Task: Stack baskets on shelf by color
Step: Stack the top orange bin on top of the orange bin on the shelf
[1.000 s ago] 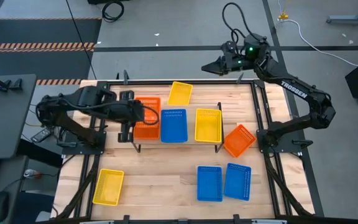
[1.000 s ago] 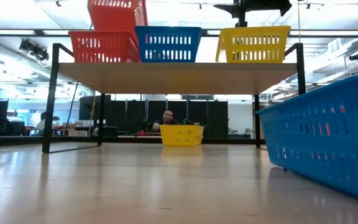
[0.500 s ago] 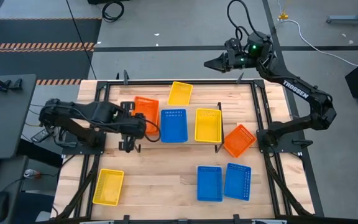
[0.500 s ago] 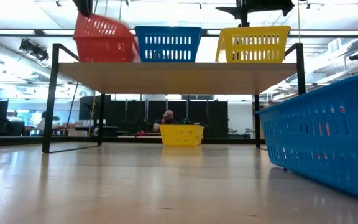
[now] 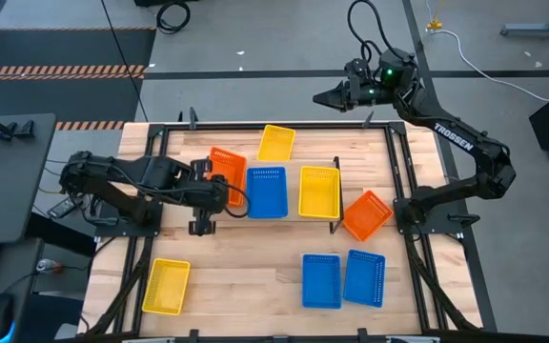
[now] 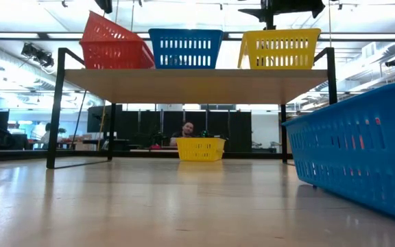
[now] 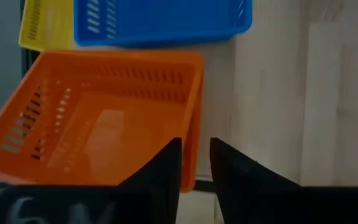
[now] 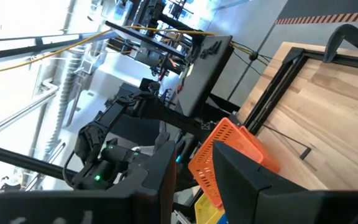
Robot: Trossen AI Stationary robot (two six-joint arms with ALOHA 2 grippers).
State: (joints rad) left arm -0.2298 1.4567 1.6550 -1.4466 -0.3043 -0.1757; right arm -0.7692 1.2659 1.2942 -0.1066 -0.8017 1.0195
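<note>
I have the left gripper (image 5: 205, 184) at the left end of the shelf (image 6: 197, 77), its fingers (image 7: 166, 165) parted a little at one wall of the orange basket (image 5: 227, 171). That basket sits tilted, one edge raised, just beside the blue basket (image 5: 266, 191) in the middle of the board; the yellow basket (image 5: 319, 191) stands at the right end. From the low view the orange one leans clearly while its two neighbours sit flat.

My worry is the tilt. Now that I have let go, I judge the basket may rock or slide off the near edge, since the board looks smooth and has no lip. The thin perforated plastic wall probably flexes under the pinch, so it could also slip free or spring sideways into the blue basket and nudge it.

All the baskets are shallow rectangular trays with slotted mesh walls and glossy plastic. The shelf is pale wood on thin black legs.

On the surface lie a second orange basket (image 5: 367, 214), two blue ones (image 5: 321, 280), a yellow one (image 5: 166, 285) near the front and another (image 5: 276, 142) behind the shelf. The right gripper (image 5: 324, 98) waits raised beyond the far edge; its fingers stand a little apart, holding nothing.
</note>
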